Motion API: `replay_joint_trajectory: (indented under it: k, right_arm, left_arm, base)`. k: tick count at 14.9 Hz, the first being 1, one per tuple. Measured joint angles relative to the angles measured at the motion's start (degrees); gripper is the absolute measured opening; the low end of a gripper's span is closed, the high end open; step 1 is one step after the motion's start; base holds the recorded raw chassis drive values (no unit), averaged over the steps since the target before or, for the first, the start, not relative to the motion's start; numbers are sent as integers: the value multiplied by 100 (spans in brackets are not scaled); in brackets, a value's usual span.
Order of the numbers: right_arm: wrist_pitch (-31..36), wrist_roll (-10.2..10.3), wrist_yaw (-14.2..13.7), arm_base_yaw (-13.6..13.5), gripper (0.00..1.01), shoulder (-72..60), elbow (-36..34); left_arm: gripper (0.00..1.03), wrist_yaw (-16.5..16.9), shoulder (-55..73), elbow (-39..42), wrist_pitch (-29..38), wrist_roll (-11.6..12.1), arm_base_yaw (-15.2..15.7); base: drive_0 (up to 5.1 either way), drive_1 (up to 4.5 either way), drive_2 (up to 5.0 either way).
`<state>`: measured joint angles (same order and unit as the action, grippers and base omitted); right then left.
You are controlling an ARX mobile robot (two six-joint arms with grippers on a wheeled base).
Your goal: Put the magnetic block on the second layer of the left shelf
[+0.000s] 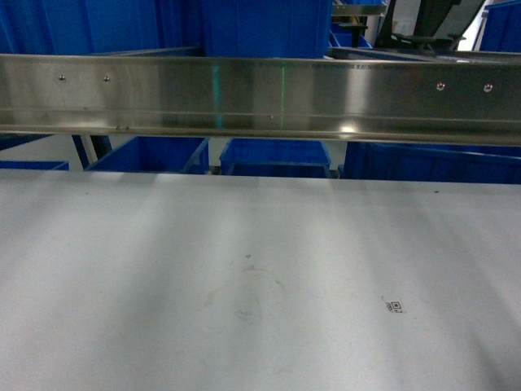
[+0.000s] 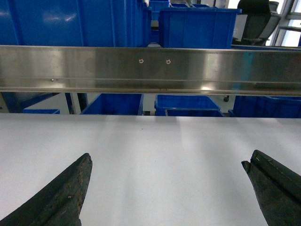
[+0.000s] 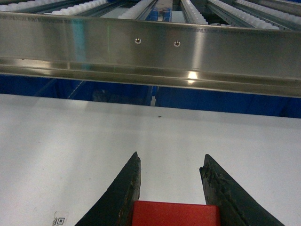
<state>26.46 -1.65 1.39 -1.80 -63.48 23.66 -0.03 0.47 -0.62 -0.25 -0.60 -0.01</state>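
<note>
Left wrist view, lower corners: left tool point(image 2: 167, 188) spread wide, nothing between its two dark fingers point(image 2: 66, 197), only bare white bench point(image 2: 155, 155). Probably kept idle and clear so the other arm can do the carrying. Across the upper half, one steel rail point(image 2: 150, 68) with two screw heads at centre; blue crates point(image 2: 195, 26) above and behind it, at least three more below it.

Head view: neither tool nor block in frame. One rail point(image 1: 260, 98) spanning the upper third, four screw heads showing, two at each end. One small printed code mark point(image 1: 396, 306) on the bench, lower right. Blue crates point(image 1: 264, 24) above the rail, three more below.

Right wrist view, bottom centre: one red block point(image 3: 176, 214) clamped between the two fingers point(image 3: 124, 188) of the right tool point(image 3: 171, 188), both pads pressed against its sides, top face level. Seemingly carried low over the bench to keep it steady before a lift. Rail point(image 3: 150, 52) across the upper third, two screws near the middle; white roller tracks point(image 3: 141, 7) along the top edge, about five rows. Block still short of any shelf tier; placing not yet done, and which tier counts as second on the left cannot be told from here.
</note>
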Motion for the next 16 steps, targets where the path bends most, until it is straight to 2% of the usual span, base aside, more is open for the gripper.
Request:
replay_joint_trajectory:
  k: [3,16]
  right_arm:
    - [-2,15,0,0,33,0,0]
    - [-7,35,9,31,33,0,0]
  left_arm:
    - [98,0,0,0,0,0,0]
    - [98,0,0,0,2,0,0]
  base:
    - [0,0,0]
    - [-482,261,261]
